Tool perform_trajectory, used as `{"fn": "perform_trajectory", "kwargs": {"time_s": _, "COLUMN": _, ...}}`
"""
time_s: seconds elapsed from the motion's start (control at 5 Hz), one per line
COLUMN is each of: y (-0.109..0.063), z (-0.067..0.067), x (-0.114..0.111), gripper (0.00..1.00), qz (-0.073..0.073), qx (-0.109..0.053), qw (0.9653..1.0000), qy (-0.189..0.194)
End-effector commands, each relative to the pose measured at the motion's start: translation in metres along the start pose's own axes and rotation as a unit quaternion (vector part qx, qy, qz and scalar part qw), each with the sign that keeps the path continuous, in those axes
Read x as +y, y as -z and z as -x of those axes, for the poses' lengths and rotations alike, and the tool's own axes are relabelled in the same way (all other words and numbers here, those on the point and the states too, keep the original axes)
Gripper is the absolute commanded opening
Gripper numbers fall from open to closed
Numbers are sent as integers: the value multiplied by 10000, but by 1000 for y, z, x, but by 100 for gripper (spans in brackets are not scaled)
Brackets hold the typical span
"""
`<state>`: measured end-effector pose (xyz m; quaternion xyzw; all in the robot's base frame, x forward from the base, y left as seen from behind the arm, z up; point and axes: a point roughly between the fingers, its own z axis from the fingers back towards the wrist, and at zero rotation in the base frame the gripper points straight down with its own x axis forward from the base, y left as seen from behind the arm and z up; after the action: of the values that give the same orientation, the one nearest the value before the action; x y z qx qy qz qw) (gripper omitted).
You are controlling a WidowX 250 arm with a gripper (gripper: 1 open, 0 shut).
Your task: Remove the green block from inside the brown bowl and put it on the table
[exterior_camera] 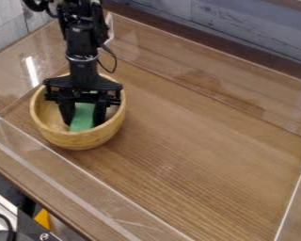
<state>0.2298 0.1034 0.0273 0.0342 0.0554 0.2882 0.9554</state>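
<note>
A round, light tan wooden bowl point(78, 127) with thick walls and a smooth turned rim sits at the left of a wide brown tabletop point(203, 141) whose wood grain runs in long streaks. The tabletop has a dull sheen, and low clear acrylic walls point(109, 198) edge it, catching pale reflections along their upper edges.

One small flat bar of solid bright green point(84, 117) lies inside the bowl, leaning against its pale inner side. It is elongated and rectangular with an even, matte colour. Only its lower part shows, since the black gripper covers the rest.

One black robot arm reaches straight down into the bowl. Its gripper point(84, 102) has angular dark fingers point(55, 102) that spread out to either side over the bowl's opening and bend down inside the rim, with the green bar between them. The jaws stand pulled in on the green bar, which is still down in the bowl and not lifted.

Counted: one bowl, one green bar, one arm with one gripper. A grey planked wall point(241, 24) runs behind the table.
</note>
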Motion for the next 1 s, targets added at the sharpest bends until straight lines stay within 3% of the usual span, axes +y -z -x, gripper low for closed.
{"fn": "perform_trajectory", "kwargs": {"time_s": 0.0, "y": -8, "z": -11, "x": 8, "gripper": 0, "qz": 49, "qx": -133, "qw": 9995, "qy": -284}}
{"fn": "perform_trajectory", "kwargs": {"time_s": 0.4, "y": -8, "z": -20, "x": 29, "gripper": 0, "qz": 86, "qx": -96, "qw": 9964, "qy": -834}}
{"fn": "perform_trajectory", "kwargs": {"time_s": 0.8, "y": -16, "z": -24, "x": 40, "gripper": 0, "qz": 55, "qx": -144, "qw": 9988, "qy": -471}}
